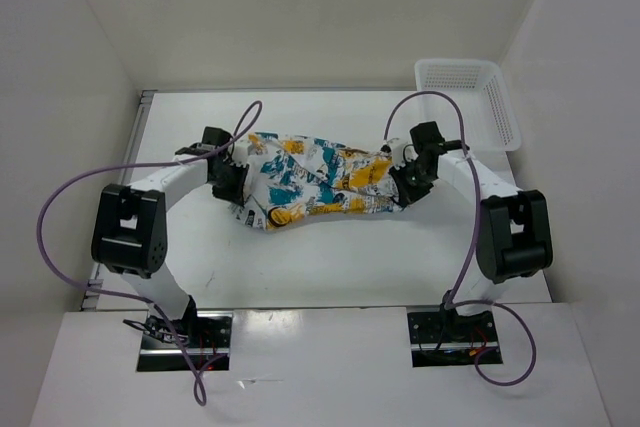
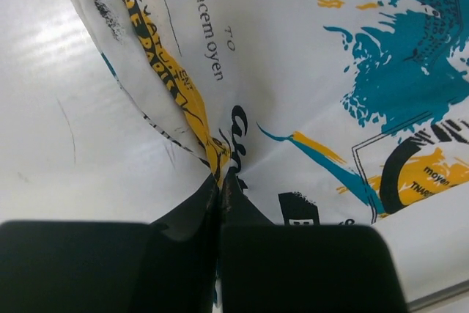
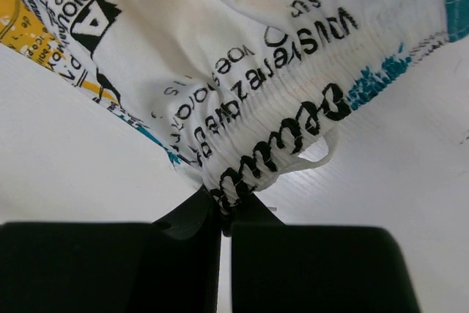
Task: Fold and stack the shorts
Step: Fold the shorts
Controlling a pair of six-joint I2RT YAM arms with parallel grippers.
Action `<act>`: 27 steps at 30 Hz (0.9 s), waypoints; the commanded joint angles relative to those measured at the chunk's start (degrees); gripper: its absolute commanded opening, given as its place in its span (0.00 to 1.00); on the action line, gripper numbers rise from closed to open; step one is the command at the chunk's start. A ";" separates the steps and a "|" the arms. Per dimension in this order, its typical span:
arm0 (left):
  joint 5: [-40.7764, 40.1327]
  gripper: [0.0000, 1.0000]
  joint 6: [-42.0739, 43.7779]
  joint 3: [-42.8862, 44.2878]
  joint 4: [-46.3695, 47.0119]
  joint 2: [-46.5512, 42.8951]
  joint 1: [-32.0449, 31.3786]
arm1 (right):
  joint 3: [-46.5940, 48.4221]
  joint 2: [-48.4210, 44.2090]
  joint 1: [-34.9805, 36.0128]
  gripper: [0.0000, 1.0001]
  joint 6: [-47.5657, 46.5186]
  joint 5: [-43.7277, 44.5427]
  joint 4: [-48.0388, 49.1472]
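Note:
The shorts [image 1: 315, 182], white with teal, yellow-orange and black print, hang stretched between my two grippers over the middle of the table. My left gripper [image 1: 232, 179] is shut on their left edge; in the left wrist view the fabric [image 2: 308, 56] bunches into the closed jaws [image 2: 222, 181]. My right gripper [image 1: 405, 175] is shut on their right end; in the right wrist view the gathered elastic waistband [image 3: 293, 108] is pinched between the closed jaws [image 3: 223, 207].
A white plastic mesh basket [image 1: 470, 102] stands at the back right corner of the white table [image 1: 330, 257]. White walls close in the table at the back and both sides. Purple cables loop over both arms.

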 commanded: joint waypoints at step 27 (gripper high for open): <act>-12.02 0.95 0.30 13.29 -11.24 -8.34 -7.23 | 0.99 -3.89 0.55 0.00 -1.89 0.04 -10.67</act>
